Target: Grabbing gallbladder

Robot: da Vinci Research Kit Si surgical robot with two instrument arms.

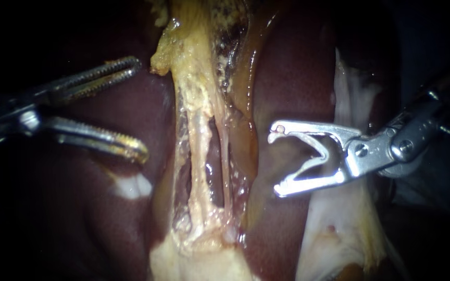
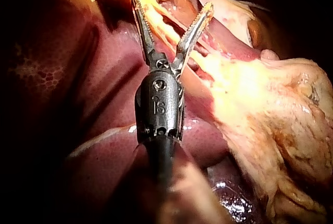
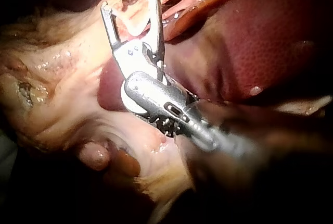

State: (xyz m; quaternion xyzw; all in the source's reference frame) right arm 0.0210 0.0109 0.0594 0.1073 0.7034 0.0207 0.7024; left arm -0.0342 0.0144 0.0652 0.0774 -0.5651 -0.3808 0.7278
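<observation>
— Where do we see the gallbladder (image 2: 270, 125)?
— Beside our left instrument (image 1: 140, 108): pale yellow, lumpy, glistening, untouched.
— And our jaws?
— Both pairs gape, the left empty, the right holding an open clip. Our right instrument (image 1: 274, 161) hovers over the liver (image 1: 298, 67).

In the endoscope view the left instrument (image 1: 140, 108) is lost in darkness just behind its end effector, and its shaft is cut off by the edge. The right instrument (image 1: 274, 161) dims the same way behind its own. The pale tissue strand (image 1: 199, 130) between the two end effectors runs out of view at both ends. In each wrist view the shaft behind the end effector is blurred. In the left wrist view it covers part of the liver (image 2: 104, 78) under it.
</observation>
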